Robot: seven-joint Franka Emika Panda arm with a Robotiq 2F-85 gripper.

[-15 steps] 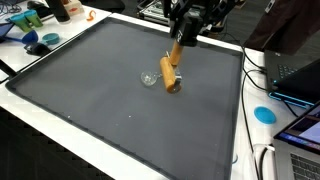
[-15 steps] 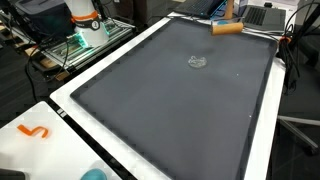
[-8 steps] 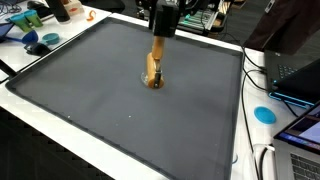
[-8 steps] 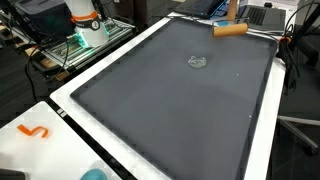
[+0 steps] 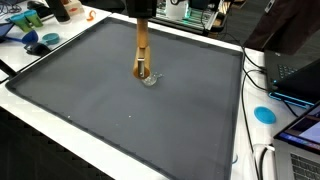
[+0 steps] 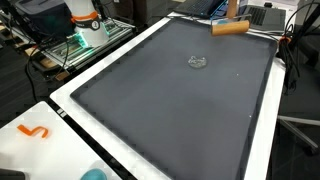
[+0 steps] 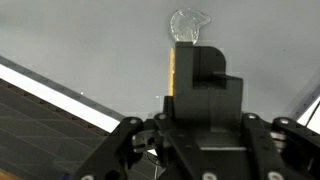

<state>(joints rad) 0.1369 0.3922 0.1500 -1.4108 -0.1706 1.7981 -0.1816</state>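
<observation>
Below the gripper (image 5: 143, 14), in an exterior view, we count one wooden roller with a handle. It hangs almost upright from the clenched fingers. Its lower end is above the surface and appears just beside one small clear piece (image 5: 151, 80). The clear piece sits on one dark grey mat (image 5: 80, 100) with a raised rim, which covers most of a white table (image 5: 60, 135). Well away from the gripper, past the mat's rim, we see one blue disc (image 5: 264, 114) and some cables (image 5: 255, 68) on one side. One blue bowl (image 5: 49, 40) stands among clutter on the opposite side.

From across the room, in an exterior view, the clear piece (image 6: 198, 63) lies alone on the mat (image 6: 160, 115). One orange-brown bar (image 6: 228, 28) shows at the mat's far edge, well apart from it. We cannot tell whether this bar is the roller, and we cannot make out the gripper here. One orange squiggle (image 6: 35, 131) rests on the white table, and one rack (image 6: 85, 42) of lit equipment stands beside it.

At the wrist, the black fingers (image 7: 210, 80) are closed on the wooden roller (image 7: 172, 70), of which only a narrow edge shows. The clear piece (image 7: 188, 25) sits just beyond the roller's tip on the grey mat (image 7: 80, 35).
</observation>
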